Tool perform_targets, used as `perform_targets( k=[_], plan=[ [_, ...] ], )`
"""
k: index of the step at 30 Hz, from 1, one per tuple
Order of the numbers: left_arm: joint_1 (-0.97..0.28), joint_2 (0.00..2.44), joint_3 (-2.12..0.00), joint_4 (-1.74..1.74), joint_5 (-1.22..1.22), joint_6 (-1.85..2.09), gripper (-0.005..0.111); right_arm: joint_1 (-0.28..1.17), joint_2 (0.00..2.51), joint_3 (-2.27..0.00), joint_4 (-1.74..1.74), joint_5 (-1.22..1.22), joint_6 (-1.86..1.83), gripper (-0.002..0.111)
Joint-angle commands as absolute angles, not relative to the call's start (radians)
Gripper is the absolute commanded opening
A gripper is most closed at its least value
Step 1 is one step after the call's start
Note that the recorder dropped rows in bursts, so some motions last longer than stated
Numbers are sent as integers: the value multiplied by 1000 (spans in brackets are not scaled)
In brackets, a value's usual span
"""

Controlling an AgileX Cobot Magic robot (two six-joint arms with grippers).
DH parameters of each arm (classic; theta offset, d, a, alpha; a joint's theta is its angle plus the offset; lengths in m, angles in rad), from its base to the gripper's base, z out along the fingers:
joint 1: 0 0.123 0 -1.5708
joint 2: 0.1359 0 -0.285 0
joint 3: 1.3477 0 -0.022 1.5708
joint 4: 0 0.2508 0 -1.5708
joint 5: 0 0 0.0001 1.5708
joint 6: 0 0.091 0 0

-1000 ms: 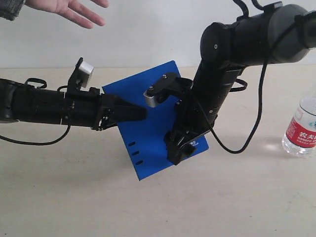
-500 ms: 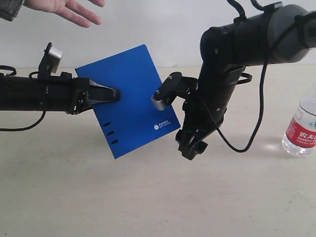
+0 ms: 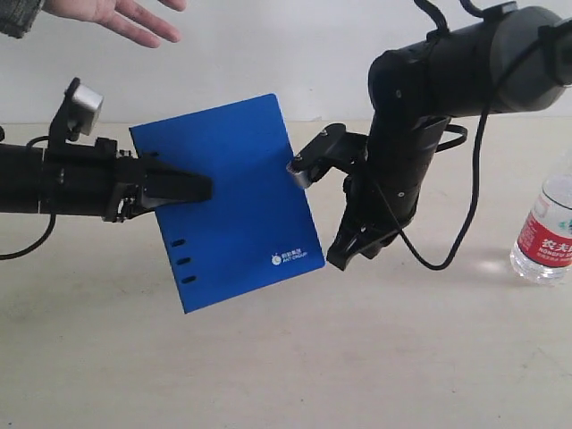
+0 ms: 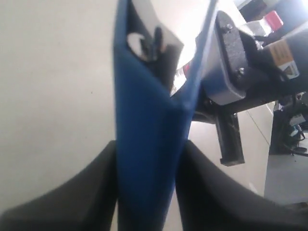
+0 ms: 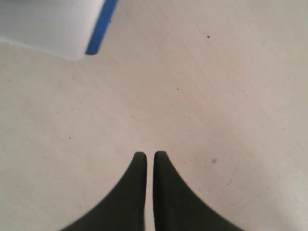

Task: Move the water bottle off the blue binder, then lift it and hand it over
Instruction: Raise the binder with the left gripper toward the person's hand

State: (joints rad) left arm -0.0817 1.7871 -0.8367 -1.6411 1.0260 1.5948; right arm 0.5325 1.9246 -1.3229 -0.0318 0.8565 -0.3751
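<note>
Pale bench [image 3: 286, 375] below. Your left claw [image 3: 192, 188] clamps the blue binder [image 3: 228, 201] mid-air by its slotted edge, long axis near upright. Right of the binder, your right claw [image 3: 340, 261] hangs closed, empty; the water bottle [image 3: 545, 234] stands farther right. A hand [image 3: 125, 13] waits beyond the binder's upper left, nearest your left arm.

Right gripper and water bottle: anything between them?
Exterior view: between right gripper and water bottle, only bare table and the arm's dangling black cable.

Bright, even light; the blue binder [image 4: 144, 144] blurs close up, glare behind it.
</note>
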Motion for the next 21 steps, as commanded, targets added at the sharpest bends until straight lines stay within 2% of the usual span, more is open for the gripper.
perform_targets(
  k=[1, 10, 21],
  plan=[
    [-80, 1703, -822, -1744, 993, 1639, 4, 518, 1885, -1327, -58, 807, -285, 0],
    [-80, 1623, -833, -1744, 790, 1549, 4, 518, 1749, -1327, -69, 751, -249, 0],
    [-80, 1584, -907, -1744, 773, 1375, 4, 521, 1712, -1327, -61, 816, -244, 0]
  ],
)
